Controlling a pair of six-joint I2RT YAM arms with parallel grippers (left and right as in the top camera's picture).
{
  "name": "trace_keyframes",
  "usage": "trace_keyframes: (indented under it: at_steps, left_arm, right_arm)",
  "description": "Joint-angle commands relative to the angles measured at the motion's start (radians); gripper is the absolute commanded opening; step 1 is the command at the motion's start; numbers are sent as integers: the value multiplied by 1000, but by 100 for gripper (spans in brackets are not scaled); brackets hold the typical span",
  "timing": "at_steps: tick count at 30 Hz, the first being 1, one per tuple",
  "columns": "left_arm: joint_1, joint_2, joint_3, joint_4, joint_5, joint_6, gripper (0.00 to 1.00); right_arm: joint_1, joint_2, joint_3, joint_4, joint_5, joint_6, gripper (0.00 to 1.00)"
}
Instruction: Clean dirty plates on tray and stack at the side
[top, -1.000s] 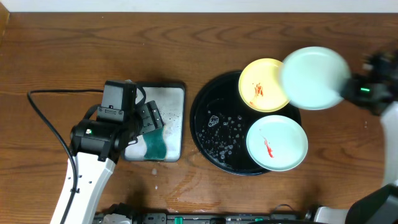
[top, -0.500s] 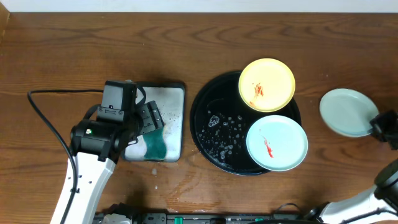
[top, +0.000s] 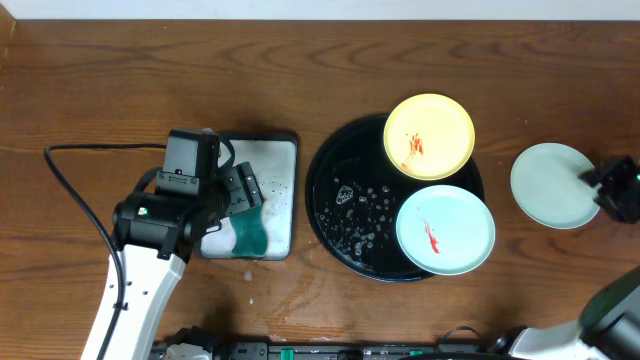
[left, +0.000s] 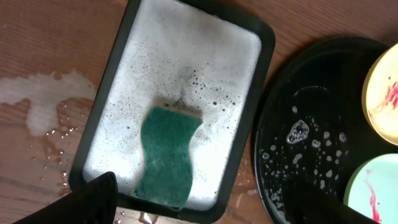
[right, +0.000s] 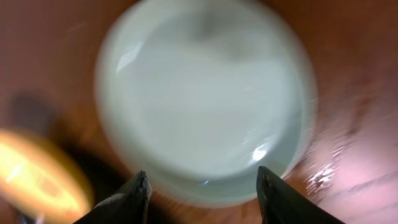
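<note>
One mint-green plate (top: 550, 185) has just come off the round black tray (top: 335, 190). A second ago it was carried in the air over the tray's far right edge; now it lies flat on the tabletop (top: 300, 60) to the right of the tray, well clear of the rim. The right claw (right: 202, 177) sits at that plate's right edge. Its fingers stand apart on either side with nothing pinched between them, so the plate looks released. It shows no sauce, which I take to mean the first plate is cleaned and starts the stack, with two left to do. Both are on the right half of the black tray. The yellow plate (top: 429, 135) at the far side has red-orange smears, and the second mint-green plate (top: 445, 230) at the near side has one red streak. The tray's left half holds only scattered soap bubbles (top: 360, 205). To the left, the grey tray (top: 283, 150) is filled with white foam, with the green sponge (left: 168, 152) lying toward its near end. The left claw (left: 200, 186) hangs over it, spread wide and empty.
</note>
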Motion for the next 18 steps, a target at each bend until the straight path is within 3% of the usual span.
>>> trace_keyframes:
  at_steps: [1,6,11,13,18]
  left_arm:
    - [5,1,10,-3,-1,10,85]
    - [5,1,10,-3,-2,10,85]
    - [5,1,10,-3,-2,10,85]
    - [5,1,10,-3,-2,10,85]
    - [5,1,10,-3,-2,10,84]
  right_arm:
    - [119,-108,5,-64,-45,-70,55]
    - [342,-125,-12,-230,222,-58,61]
    - [488,-123,-152,-185,427,68,63]
    - [512,-123,-221,-116,410,73,65]
    - [553,-123,-368,20,290,54,57]
